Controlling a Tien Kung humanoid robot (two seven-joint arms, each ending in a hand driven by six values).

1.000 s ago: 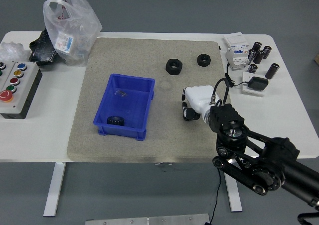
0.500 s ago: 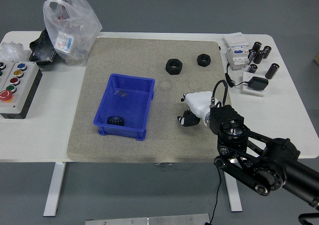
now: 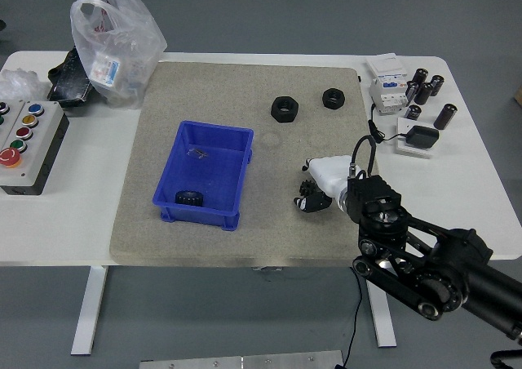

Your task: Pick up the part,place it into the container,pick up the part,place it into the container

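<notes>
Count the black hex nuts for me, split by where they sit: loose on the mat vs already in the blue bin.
Black hex nuts loose on the grey mat: 2, the larger and the smaller
Black hex nuts in the blue plastic bin: 1
Total: 3

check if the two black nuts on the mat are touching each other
Apart. The head view shows bare mat plainly between the larger nut and the smaller nut.

Black jointed right arm (image 3: 424, 259), white hand (image 3: 328, 180), dark fingers (image 3: 307, 199), looping black cable (image 3: 363, 150).
</notes>
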